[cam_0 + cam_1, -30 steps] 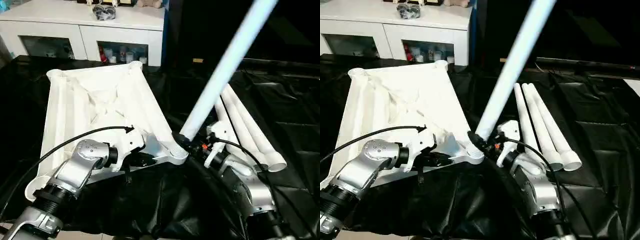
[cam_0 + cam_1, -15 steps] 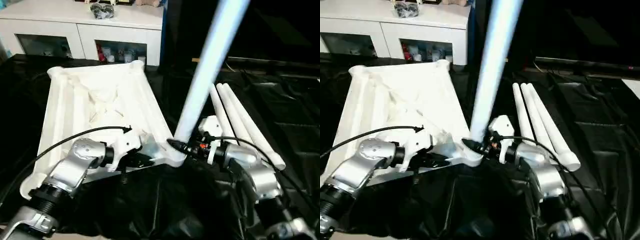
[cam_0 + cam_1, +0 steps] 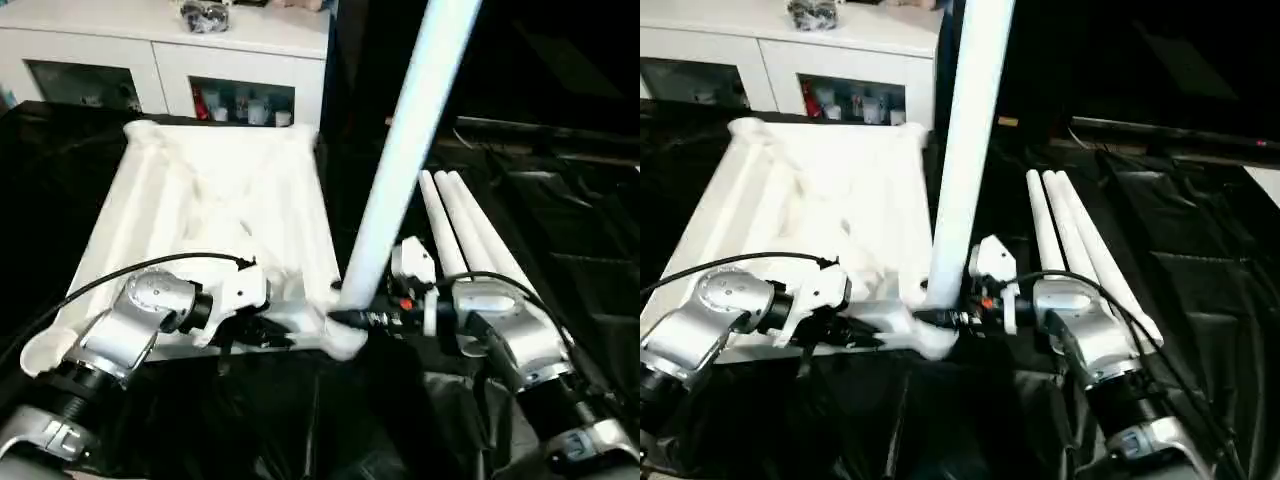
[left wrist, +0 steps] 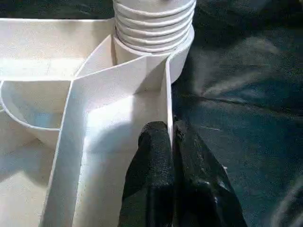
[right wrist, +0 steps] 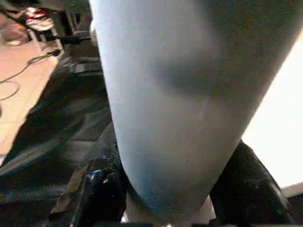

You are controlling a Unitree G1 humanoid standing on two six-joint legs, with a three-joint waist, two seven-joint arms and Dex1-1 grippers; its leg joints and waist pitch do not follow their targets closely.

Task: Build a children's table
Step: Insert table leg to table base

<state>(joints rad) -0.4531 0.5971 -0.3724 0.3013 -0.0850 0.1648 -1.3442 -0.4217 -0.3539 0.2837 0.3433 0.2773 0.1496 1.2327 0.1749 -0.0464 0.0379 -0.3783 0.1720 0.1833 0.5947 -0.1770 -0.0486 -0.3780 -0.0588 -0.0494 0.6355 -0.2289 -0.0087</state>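
The children's table top (image 3: 200, 200) lies upside down on the black cloth, ribbed underside up. My left gripper (image 4: 171, 130) is shut on its thin near rim wall (image 4: 167, 90), just short of the near right corner socket (image 4: 182, 52). A white leg (image 3: 400, 150) stands almost upright in that socket, its ridged base (image 4: 151, 28) seated in the ring. My right gripper (image 3: 350, 318) is shut on the leg low down, with one black finger (image 5: 97, 189) on each side of the tube. Three more legs (image 3: 465, 230) lie side by side on the cloth to the right.
A white cabinet (image 3: 160, 60) with small items on its shelves stands behind the work surface. Wrinkled black cloth (image 3: 570, 230) covers the surface around the top and to the far right. A black cable (image 3: 120, 285) arcs over my left forearm.
The leg has swung from a lean to the right to nearly upright in the corner socket, and my right wrist has turned with it. My left gripper stays shut on the rim.
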